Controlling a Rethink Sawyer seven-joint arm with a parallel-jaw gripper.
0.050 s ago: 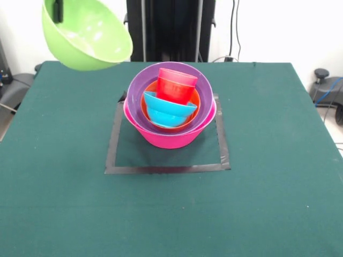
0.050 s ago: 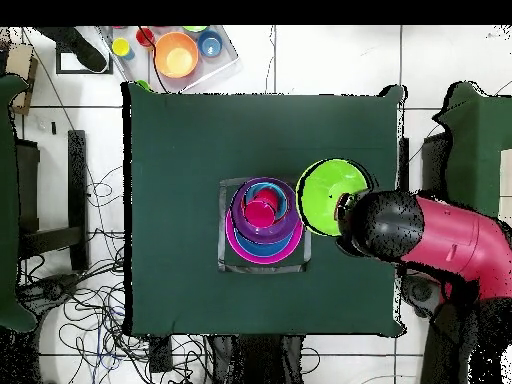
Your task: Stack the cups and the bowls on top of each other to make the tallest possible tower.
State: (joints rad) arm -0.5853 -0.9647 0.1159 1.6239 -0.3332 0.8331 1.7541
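The tower stands inside a black tape square [image 1: 166,169] in the middle of the table. Its base is the large pink bowl [image 1: 171,138], [image 2: 240,245]. Nested in it are a purple bowl [image 1: 136,96], an orange bowl [image 1: 144,108] and a blue bowl [image 1: 167,112]. A red cup [image 1: 177,85], [image 2: 260,212] sits tilted on top. The large lime green bowl [image 1: 88,35], [image 2: 335,195] hangs tilted in the air beside the tower, clear of it. My gripper [image 1: 58,9], [image 2: 346,205] is shut on its rim, one dark finger inside the bowl.
Off the table's far edge in the overhead view lies a clear tray [image 2: 225,70] holding an orange bowl [image 2: 176,54], a blue bowl [image 2: 210,44] and smaller coloured pieces. My red arm [image 2: 450,240] reaches in over the table's right edge there. Cables cover the floor.
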